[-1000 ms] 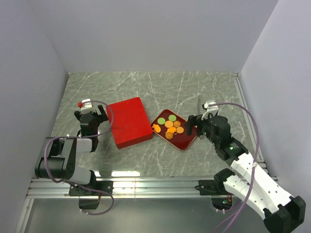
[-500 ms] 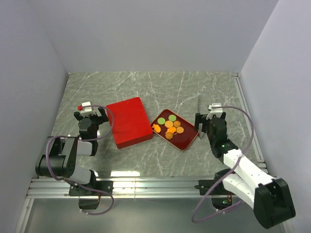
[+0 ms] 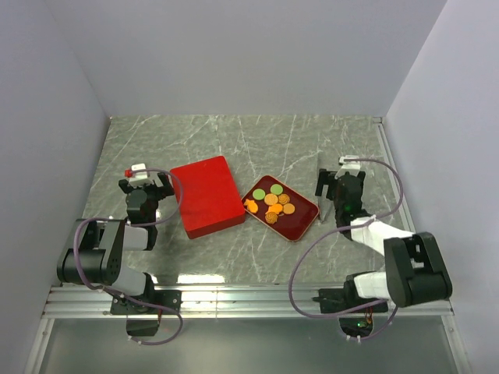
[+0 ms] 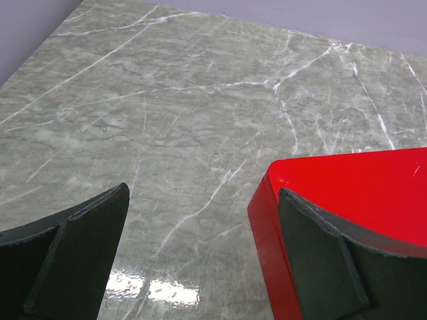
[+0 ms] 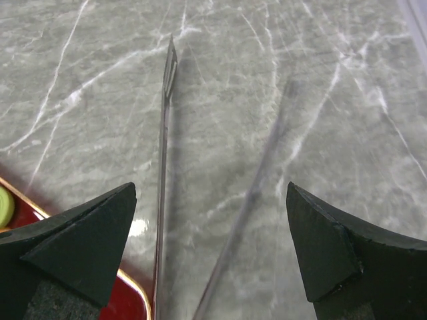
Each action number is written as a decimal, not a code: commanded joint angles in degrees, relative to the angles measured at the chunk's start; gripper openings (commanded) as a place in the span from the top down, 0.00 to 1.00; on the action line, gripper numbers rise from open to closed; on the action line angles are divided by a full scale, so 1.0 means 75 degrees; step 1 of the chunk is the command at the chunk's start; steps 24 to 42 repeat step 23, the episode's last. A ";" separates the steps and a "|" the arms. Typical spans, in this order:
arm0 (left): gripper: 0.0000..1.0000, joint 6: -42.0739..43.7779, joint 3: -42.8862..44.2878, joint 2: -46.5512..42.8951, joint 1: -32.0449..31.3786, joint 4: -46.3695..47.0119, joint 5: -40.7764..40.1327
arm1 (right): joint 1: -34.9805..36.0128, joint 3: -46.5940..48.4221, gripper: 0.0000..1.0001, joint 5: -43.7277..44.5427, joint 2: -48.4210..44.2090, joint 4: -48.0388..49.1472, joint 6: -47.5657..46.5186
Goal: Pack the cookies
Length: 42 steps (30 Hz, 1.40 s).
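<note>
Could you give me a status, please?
Left gripper and right gripper open, empty. Cookies in tray, red box beside. Thin upright piece before right gripper.

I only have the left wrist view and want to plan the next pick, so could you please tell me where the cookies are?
Observer: The cookies, green and orange, lie in a red tray just right of the red box that you can see.
Operator: Thank you. Is the tray touching that box?
Observer: From above, the tray's left corner sits right at the box's edge; I cannot tell whether they touch.
Operator: And where is the right gripper, please?
Observer: The right gripper is open and empty, beside the tray's right side.
</note>
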 commanded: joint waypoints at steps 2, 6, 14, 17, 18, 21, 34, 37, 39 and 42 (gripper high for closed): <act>0.01 0.0068 -0.0006 -0.0027 0.0035 0.0522 0.0164 | -0.0176 0.0595 0.00 -0.0358 0.0535 0.1076 -0.0148; 0.01 0.0068 0.0006 -0.0039 0.0035 0.0488 0.0176 | -0.0538 0.0420 0.00 -0.0790 0.0572 0.1452 0.0038; 0.00 0.0068 0.0017 -0.0027 0.0035 0.0499 0.0176 | -0.0844 -0.0599 0.00 -0.1248 0.0104 0.2960 0.0202; 0.01 0.0045 0.0087 0.0008 0.0094 0.0406 0.0281 | -0.0868 -0.1711 0.00 -0.1144 0.0323 0.5051 0.0225; 0.00 0.0045 0.0099 0.0008 0.0129 0.0359 0.0421 | -0.0879 -0.1656 0.00 -0.1085 0.0059 0.4401 0.0295; 0.01 0.0022 0.0076 -0.0015 0.0164 0.0370 0.0434 | -0.0879 -0.1316 0.00 -0.1014 0.0128 0.4057 0.0284; 0.00 0.0033 0.0041 -0.0027 0.0164 0.0417 0.0434 | -0.0868 -0.1421 0.00 -0.1014 0.0186 0.4234 0.0249; 0.00 0.0033 0.0041 -0.0027 0.0164 0.0417 0.0434 | -0.0868 -0.1421 0.00 -0.1014 0.0186 0.4234 0.0249; 0.00 0.0033 0.0041 -0.0027 0.0164 0.0417 0.0434 | -0.0868 -0.1421 0.00 -0.1014 0.0186 0.4234 0.0249; 0.00 0.0033 0.0041 -0.0027 0.0164 0.0417 0.0434 | -0.0868 -0.1421 0.00 -0.1014 0.0186 0.4234 0.0249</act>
